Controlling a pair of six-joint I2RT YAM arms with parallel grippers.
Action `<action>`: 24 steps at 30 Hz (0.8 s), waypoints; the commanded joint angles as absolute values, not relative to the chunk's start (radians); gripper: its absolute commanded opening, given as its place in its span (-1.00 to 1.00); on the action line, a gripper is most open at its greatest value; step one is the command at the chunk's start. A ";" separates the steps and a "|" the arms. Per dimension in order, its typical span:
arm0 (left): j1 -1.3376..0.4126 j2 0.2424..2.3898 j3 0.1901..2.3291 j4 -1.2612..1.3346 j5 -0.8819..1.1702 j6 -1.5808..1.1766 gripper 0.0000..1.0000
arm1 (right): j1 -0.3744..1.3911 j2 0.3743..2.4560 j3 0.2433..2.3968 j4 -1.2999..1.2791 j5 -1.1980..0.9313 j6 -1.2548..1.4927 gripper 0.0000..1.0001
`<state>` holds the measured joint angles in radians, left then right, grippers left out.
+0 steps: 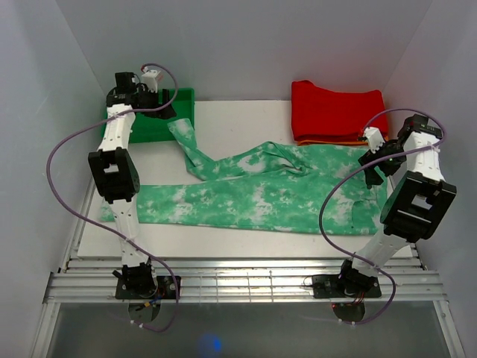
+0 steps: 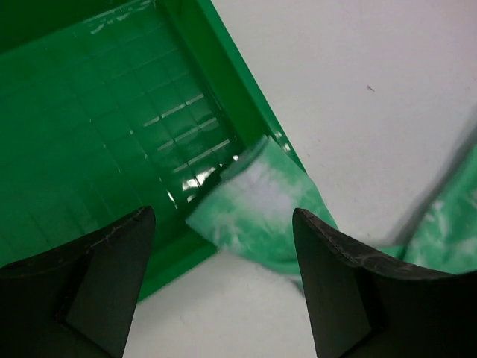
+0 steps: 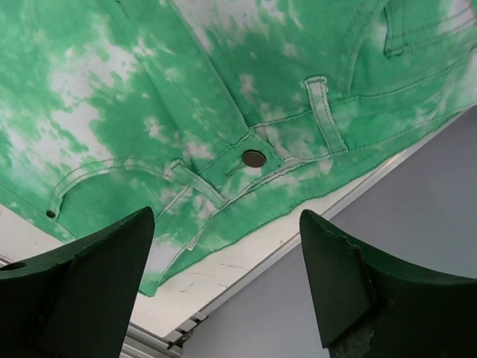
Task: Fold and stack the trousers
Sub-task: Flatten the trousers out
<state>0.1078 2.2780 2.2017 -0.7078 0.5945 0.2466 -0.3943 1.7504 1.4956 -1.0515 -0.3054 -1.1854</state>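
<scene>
- Overhead, the trousers lie spread on the white table, one leg reaching the green bin, waist toward the right.
- Left wrist: the left gripper gapes wide, holding nothing, above the leg cuff draped on the bin's rim.
- Right wrist: the right gripper gapes wide, empty, above the waistband button.

A green bin sits far left, a folded red garment far right.
</scene>
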 commanded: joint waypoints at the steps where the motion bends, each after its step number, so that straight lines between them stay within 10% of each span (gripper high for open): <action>1: 0.064 2.353 2.281 -0.571 0.512 0.127 0.72 | -0.394 1.798 1.490 -0.980 -0.259 -1.017 0.67; 13: 0.052 2.448 2.254 -0.520 0.669 0.126 0.69 | -0.393 1.839 1.434 -0.933 -0.187 -0.997 0.72; 22: 0.060 2.320 2.203 -0.531 0.720 0.121 -0.97 | -0.391 1.839 1.309 -0.878 -0.147 -1.017 0.64; 24: 0.067 2.261 2.206 -0.549 0.718 0.123 -1.00 | -0.393 1.847 1.255 -0.845 -0.129 -1.025 0.63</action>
